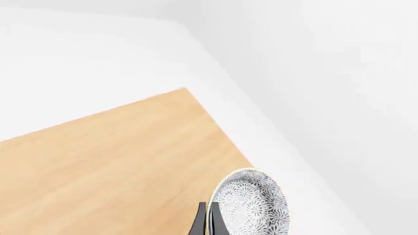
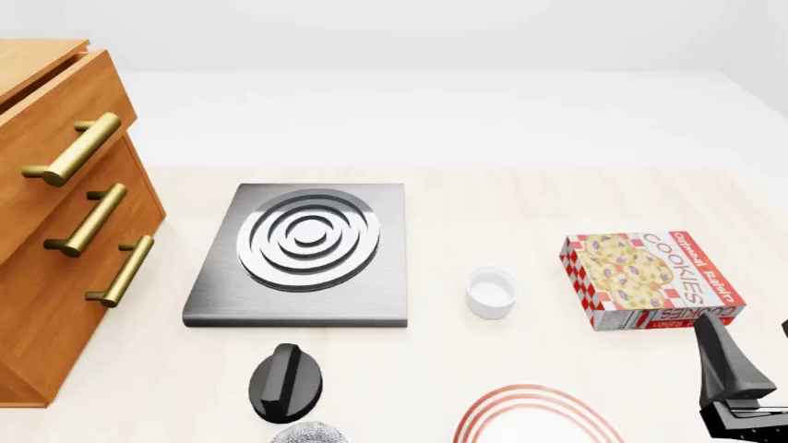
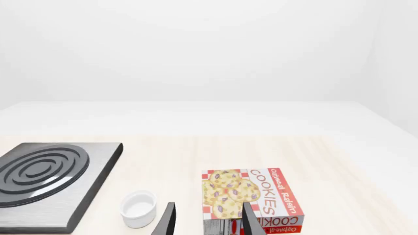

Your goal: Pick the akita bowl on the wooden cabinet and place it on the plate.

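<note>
The akita bowl, speckled grey and white inside, is tilted on edge with its rim pinched between the dark fingers of my left gripper, which is shut on it. From the front only the bowl's top shows at the bottom edge, below the left arm's black wrist and left of the plate with its red rings. The wooden cabinet stands at the far left, apart from the bowl. My right gripper is open and holds nothing; one of its fingers shows low at the right.
A square steel stove lies in the middle of the table. A small white bowl sits to its right, then a cookies box. Orange-brown wood fills the lower left of the left wrist view.
</note>
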Robot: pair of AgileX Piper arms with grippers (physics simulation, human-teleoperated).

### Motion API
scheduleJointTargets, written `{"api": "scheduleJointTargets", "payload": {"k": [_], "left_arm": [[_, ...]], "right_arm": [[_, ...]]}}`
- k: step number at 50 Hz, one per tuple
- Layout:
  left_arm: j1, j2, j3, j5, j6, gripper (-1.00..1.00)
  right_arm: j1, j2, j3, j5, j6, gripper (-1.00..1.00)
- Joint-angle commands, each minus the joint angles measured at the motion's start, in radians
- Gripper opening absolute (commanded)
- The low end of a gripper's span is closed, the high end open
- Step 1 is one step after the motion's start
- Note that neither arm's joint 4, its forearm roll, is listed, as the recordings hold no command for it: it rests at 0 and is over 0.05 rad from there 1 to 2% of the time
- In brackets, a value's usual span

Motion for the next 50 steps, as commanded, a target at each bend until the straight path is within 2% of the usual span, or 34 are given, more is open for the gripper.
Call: {"api": "scheduleJointTargets", "payload": {"k": [1,50], "left_arm": [[-0.04,-0.031,-0.008,0.024,-0.041,-1.0],[-0.202,-0.071,-0.103,0.087,-0.042,-1.0]], "right_arm": [[0.0,0.0,0.0,0.0,0.0,1.0],[0.0,0.0,0.0,0.0,0.0,1.0]]}}
